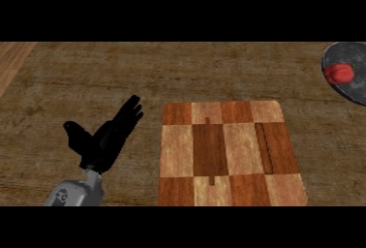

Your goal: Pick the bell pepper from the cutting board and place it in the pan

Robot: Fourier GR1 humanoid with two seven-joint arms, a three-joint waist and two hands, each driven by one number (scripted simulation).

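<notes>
The left hand (pixel 103 140) is seen open over the worktop (pixel 143 72), fingers straight and raised, thumb spread, with nothing held. Just to its right, not touched by it, the checkered wooden cutting board (pixel 229 155) lies flat. Far off to the hand's upper right, the red bell pepper (pixel 339 73) is seen resting inside the dark pan (pixel 354 93).

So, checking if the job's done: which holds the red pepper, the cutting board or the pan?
The dark pan at the upper right: the pepper sits in it, not on the cutting board.
</notes>
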